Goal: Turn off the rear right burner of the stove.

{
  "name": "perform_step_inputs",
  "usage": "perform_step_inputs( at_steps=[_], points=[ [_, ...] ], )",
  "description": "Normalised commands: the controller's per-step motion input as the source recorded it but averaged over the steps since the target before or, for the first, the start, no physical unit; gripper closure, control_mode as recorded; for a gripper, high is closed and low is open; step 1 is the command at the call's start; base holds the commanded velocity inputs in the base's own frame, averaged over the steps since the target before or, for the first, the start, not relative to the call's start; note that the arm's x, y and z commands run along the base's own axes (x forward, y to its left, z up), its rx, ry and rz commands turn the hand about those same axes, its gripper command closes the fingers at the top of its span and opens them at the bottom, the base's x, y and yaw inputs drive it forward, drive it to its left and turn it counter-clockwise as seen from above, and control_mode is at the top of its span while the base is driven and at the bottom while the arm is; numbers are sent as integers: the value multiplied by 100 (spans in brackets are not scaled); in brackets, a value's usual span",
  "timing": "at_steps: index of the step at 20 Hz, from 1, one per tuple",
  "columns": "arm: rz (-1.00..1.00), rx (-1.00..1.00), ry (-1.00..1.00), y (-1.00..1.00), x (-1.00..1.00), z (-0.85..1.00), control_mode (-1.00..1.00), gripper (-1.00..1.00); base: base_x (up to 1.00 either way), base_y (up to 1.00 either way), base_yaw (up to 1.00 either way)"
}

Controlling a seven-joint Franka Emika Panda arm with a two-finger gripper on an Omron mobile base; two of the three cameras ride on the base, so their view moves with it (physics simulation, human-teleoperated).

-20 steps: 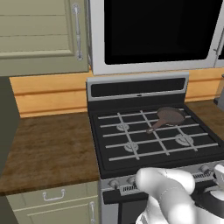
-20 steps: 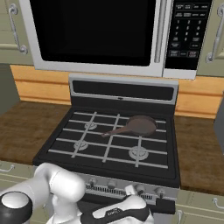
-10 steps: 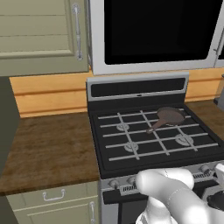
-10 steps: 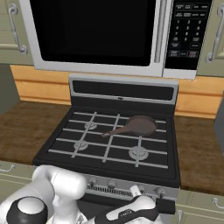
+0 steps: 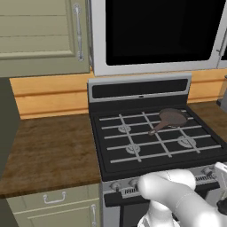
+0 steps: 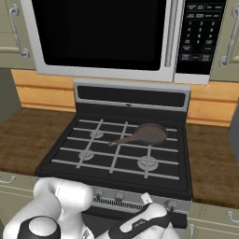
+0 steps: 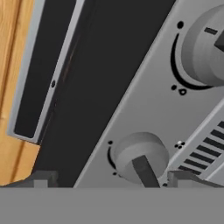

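Note:
The stove (image 5: 146, 153) (image 6: 70, 161) is black with a grey grate top. A dark brown skillet (image 5: 174, 118) (image 6: 151, 133) sits over the rear right burner and hides its ring. My gripper (image 7: 112, 181) is open, low in front of the stove's silver knob strip (image 6: 112, 200) (image 7: 162, 109). One grey knob (image 7: 139, 154) stands just ahead between my fingertips (image 7: 41, 178), nearer the right one and untouched. A second knob (image 7: 205, 48) shows at the upper right of the hand view.
A white-framed microwave (image 6: 102, 37) hangs above the stove. Wooden counters (image 5: 48, 146) (image 6: 210, 163) flank it on both sides, with green cabinets (image 5: 40, 35) on the wall. My white arm (image 5: 173, 190) (image 6: 60, 200) rises in front of the range.
My hand has edged slightly to the right along the knob strip. The jaws stay open, and the skillet has not moved.

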Motion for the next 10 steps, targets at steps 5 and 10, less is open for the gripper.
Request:
perform_step_inputs(
  at_steps=[5,10],
  points=[
    [0,0,0,0,2,-19,-100,-100,0,0,0],
    [0,0,0,0,0,-14,-100,-100,0,0,0]
  ],
)
